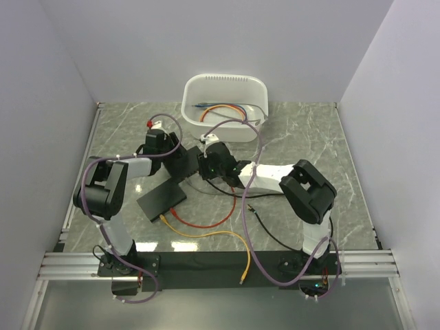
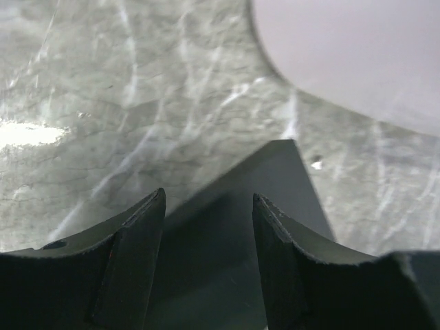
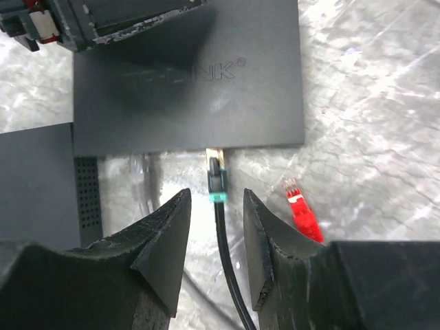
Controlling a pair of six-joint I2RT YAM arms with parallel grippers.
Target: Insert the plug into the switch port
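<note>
Holding right gripper [image 3: 215,198] partly open astride black cable [image 3: 230,275], gripping nothing. Finding plug [image 3: 216,177] just ahead, tip seemingly at switch [image 3: 185,89] edge. Judging plug light, rigid, latch fragile; pinching teal boot likely best. Poising left gripper [image 2: 208,199], likewise parted and empty, over switch corner.

The right end effector [image 3: 216,196] stands with its jaws apart astride a thin black cable [image 3: 227,275], a narrow slit free on each side. Ahead, the black plug with a teal boot [image 3: 217,180] and the flat black switch box [image 3: 185,89] bar the way. A red plug [image 3: 300,210] lies just right of that lane, and a second flat black box [image 3: 34,179] closes the left. The left end effector [image 2: 208,199] hangs over the switch's far corner. Behind it stands a white plastic basin [image 1: 223,103]. A red cable [image 1: 203,225] and a yellow cable [image 1: 199,235] loop over the near grey marbled desk [image 1: 309,137], whose right side lies open.
</note>
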